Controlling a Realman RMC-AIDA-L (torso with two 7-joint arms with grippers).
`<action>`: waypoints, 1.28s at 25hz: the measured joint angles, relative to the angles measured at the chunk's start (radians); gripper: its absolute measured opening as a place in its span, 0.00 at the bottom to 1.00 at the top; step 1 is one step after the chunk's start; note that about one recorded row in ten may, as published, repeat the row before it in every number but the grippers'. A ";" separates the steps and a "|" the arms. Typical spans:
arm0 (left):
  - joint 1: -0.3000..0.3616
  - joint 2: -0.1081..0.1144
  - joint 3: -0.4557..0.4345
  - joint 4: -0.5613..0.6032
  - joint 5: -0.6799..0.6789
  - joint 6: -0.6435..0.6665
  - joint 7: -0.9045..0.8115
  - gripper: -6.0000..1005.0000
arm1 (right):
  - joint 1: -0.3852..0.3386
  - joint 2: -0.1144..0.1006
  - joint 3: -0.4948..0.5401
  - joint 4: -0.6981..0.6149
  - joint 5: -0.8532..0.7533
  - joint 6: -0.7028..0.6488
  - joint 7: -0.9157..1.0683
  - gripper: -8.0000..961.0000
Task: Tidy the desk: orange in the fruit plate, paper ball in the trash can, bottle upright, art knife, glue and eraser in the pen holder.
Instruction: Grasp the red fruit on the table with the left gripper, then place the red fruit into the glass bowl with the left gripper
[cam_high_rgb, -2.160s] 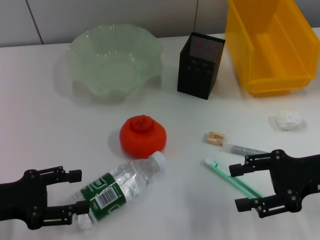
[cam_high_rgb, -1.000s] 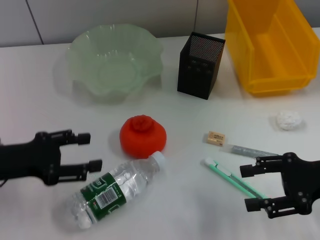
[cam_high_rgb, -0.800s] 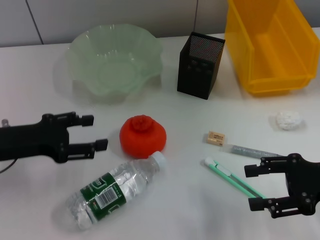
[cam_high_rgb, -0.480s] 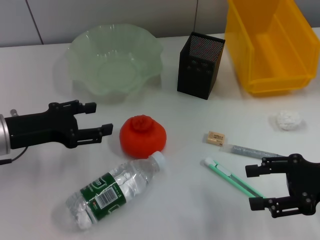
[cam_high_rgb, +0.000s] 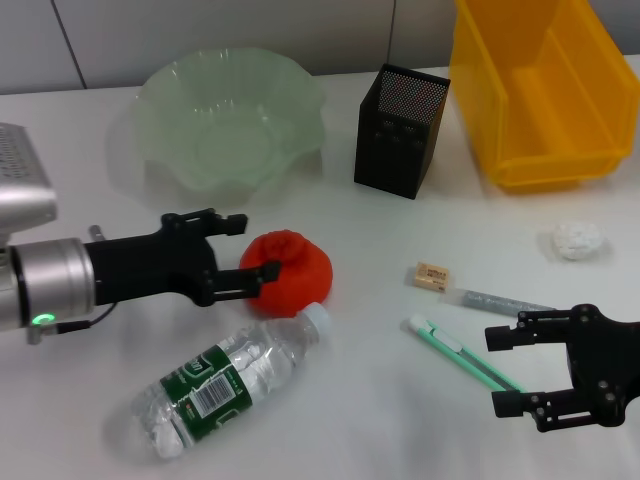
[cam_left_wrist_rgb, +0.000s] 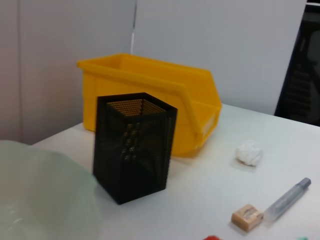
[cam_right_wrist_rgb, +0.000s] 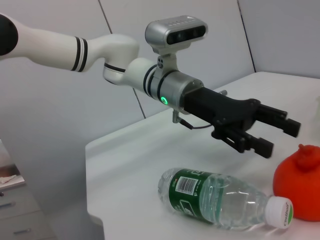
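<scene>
The fruit plate (cam_high_rgb: 232, 125), pen holder (cam_high_rgb: 400, 130) and trash can (cam_high_rgb: 540, 90) hold nothing; left gripper (cam_high_rgb: 255, 248), jaws released, reaches the orange (cam_high_rgb: 295, 270); right gripper (cam_high_rgb: 503, 370) likewise released.

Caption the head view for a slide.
Open left gripper reaches the orange; bottle lies flat; right gripper hovers open near the art knife.

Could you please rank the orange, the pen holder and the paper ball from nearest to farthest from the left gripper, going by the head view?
From the left gripper:
1. Orange: right at the fingertips, mid-table.
2. Pen holder: farther back, near the middle of the table.
3. Paper ball: far over on the right side, in front of the yellow bin.
</scene>
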 joint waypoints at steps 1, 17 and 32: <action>0.000 0.000 0.103 -0.009 -0.086 -0.045 0.001 0.73 | 0.000 0.000 0.000 0.000 0.000 0.000 0.000 0.77; 0.001 0.000 0.484 -0.011 -0.359 -0.285 0.002 0.71 | 0.001 0.003 0.000 0.005 0.002 0.000 0.002 0.77; 0.004 0.000 0.546 0.020 -0.373 -0.261 0.003 0.45 | 0.004 0.003 0.002 0.005 0.002 0.002 0.004 0.77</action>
